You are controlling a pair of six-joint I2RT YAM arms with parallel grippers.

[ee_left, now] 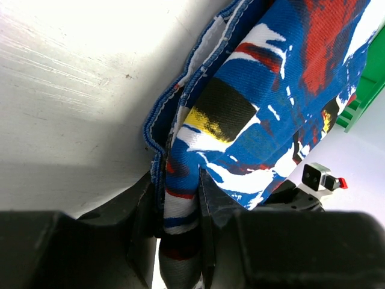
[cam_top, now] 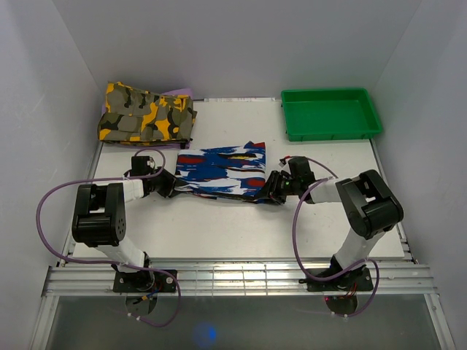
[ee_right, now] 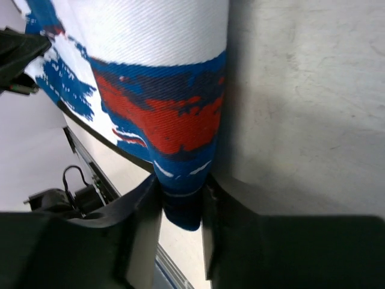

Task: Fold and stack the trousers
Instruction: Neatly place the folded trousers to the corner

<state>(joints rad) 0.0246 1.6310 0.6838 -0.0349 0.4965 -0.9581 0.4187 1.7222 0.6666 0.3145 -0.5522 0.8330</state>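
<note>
Top view, trousers: The trousers [cam_top: 221,171] lie on the table [cam_top: 241,233] between the two hands, folded into a short, wide shape.
Top view, what could go wrong: Each hand has one end of the cloth. If one hand moves faster than the other, the cloth may twist or pull free, and I think the fold would come out crooked.
Top view, hands: The left gripper [cam_top: 169,184] is at the left end of the cloth and the right gripper [cam_top: 268,188] is at the right end. Both are low on the table and touching the cloth.
Top view, other things: A camouflage garment [cam_top: 146,113] lies well past the left gripper. A green tray [cam_top: 332,113] sits well past the right gripper.
Left wrist view, what could go wrong: Only a bunched bit of the edge sits between the fingers [ee_left: 139,223]. There are a few layers here, so a hard pull could let one layer slip out.
Left wrist view, hand: It is narrow, pinched tight on the trousers' edge. The cloth spreads out ahead of the fingers and to their right. Bare table is on their left.
Right wrist view, what could go wrong: The fingers grab just the tip of a folded corner. A quick lift could slide it out.
Right wrist view, hand: It is narrow too, squeezed on the blue and red corner. The cloth runs on ahead of the fingers, with bare table just to their right.
</note>
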